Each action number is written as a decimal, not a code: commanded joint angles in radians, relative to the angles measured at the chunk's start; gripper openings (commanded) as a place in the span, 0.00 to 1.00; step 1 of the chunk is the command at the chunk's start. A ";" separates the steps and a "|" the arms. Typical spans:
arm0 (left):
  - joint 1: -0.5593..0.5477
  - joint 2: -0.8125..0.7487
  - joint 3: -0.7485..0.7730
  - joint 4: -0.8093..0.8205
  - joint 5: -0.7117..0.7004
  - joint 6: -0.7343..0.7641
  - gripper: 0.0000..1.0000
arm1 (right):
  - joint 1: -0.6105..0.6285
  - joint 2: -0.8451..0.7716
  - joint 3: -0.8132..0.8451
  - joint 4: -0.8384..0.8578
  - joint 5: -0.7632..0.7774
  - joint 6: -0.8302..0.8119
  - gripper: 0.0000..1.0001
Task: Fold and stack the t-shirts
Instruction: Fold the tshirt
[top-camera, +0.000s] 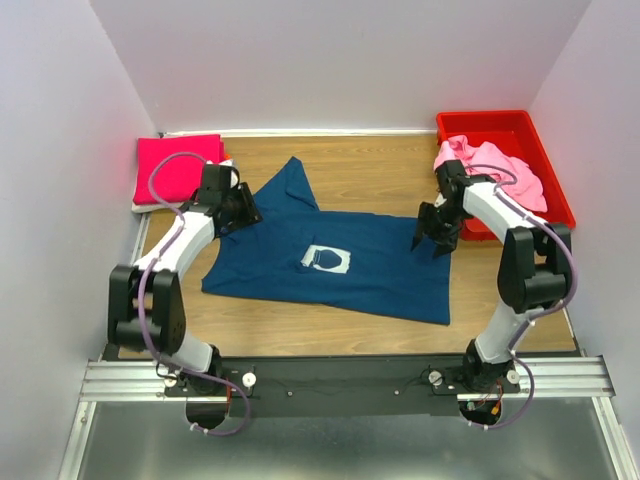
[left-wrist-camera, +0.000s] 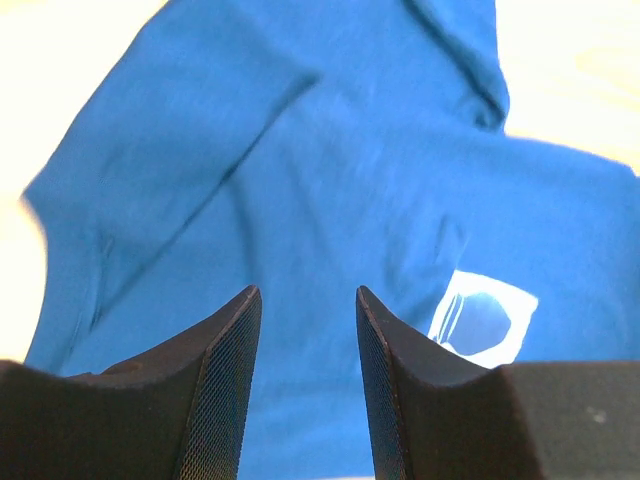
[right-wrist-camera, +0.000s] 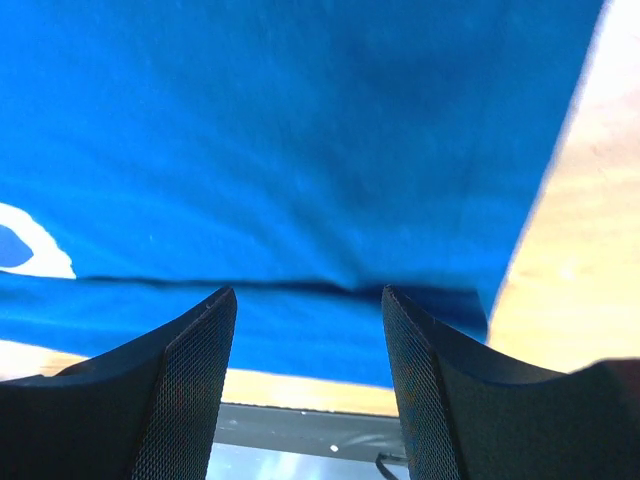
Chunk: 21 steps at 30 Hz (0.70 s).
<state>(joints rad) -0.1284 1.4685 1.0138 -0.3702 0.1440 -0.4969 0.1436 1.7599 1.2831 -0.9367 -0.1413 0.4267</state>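
So the navy t-shirt (top-camera: 380, 265) is lying spread out in the middle of the wooden desk (top-camera: 380, 170), print side up, with the white square print (top-camera: 325, 259) roughly in the centre. One sleeve pokes toward the back. The left pincer (left-wrist-camera: 305, 298) is over the shirt's left sleeve area, fingers partway apart with nothing but blue cloth showing between them. The right pincer (right-wrist-camera: 308, 292) is at the shirt's right edge, spread a bit wider and also gripping nothing. The magenta tee (top-camera: 175, 165) sits folded in the back left corner. The light pink tee (top-camera: 495, 165) is bunched up in the red bin (top-camera: 500, 122) at back right.
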 joint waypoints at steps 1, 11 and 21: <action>0.000 0.144 0.023 0.096 0.078 0.060 0.50 | 0.004 0.079 0.010 0.065 -0.057 -0.017 0.67; 0.000 0.268 -0.095 0.088 0.040 0.050 0.47 | 0.004 0.128 -0.099 0.102 -0.026 -0.013 0.67; -0.004 0.063 -0.337 -0.030 -0.013 -0.068 0.46 | 0.004 0.073 -0.221 0.056 0.005 -0.011 0.67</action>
<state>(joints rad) -0.1265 1.5551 0.7662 -0.1787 0.1967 -0.5316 0.1436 1.8187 1.1351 -0.8448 -0.1780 0.4259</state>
